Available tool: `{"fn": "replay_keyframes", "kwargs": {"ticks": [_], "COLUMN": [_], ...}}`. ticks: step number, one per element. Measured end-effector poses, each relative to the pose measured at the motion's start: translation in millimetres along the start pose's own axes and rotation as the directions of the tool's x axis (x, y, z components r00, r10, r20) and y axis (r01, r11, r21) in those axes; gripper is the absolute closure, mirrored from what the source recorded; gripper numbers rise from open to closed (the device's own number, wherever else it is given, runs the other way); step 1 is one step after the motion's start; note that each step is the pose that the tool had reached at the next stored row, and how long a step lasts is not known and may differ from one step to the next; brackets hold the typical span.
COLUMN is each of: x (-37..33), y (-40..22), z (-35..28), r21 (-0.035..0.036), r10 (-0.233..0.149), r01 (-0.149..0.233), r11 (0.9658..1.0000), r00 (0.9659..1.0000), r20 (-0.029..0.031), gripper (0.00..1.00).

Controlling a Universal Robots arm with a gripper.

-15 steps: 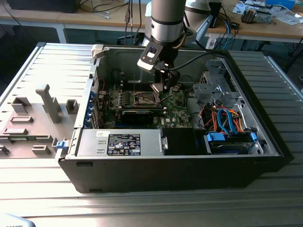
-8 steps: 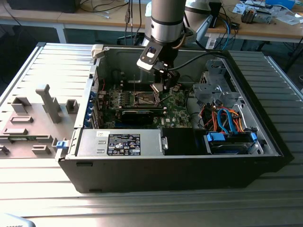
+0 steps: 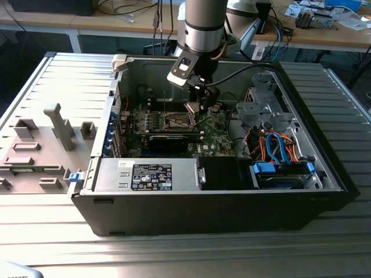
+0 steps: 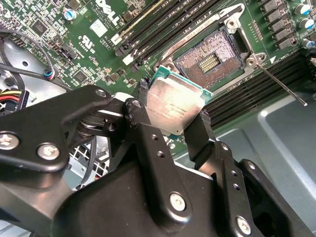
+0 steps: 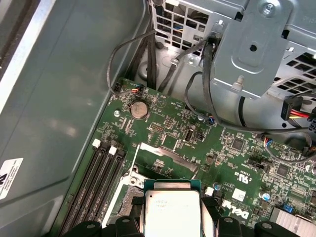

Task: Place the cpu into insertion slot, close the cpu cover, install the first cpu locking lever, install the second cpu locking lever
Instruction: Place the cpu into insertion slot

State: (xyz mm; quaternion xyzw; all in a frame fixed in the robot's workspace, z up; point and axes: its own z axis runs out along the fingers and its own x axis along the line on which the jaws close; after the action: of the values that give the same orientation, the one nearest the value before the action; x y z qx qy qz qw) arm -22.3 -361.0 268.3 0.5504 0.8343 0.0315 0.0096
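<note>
You had a matt black claw with shiny screw heads holding the small square cpu, its silvery-grey metal top dull. The metal rim of the insertion slot gleamed on the glossy green circuit board; the grey sheet-metal case wall had a soft sheen.

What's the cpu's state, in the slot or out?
Out. The gripper holds the cpu between its fingers, and the insertion slot shows bare contacts.

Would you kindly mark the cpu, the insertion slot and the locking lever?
cpu (image 4: 175,109), second wrist view, metal top.
insertion slot (image 4: 208,60), second wrist view, centre.
locking lever (image 4: 281,84), second wrist view, rod.
</note>
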Motion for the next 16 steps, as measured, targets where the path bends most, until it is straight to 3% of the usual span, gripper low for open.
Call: {"fn": "replay_keyframes", "kwargs": {"ticks": [16], "x": [0.0], "y": [0.0], "z": [0.3], "r21": [-0.0004], "r10": [0.020], "r01": [-0.020], "r11": [0.9998], "r00": [0.9998], "r20": [0.0012], "gripper": [0.46]}}
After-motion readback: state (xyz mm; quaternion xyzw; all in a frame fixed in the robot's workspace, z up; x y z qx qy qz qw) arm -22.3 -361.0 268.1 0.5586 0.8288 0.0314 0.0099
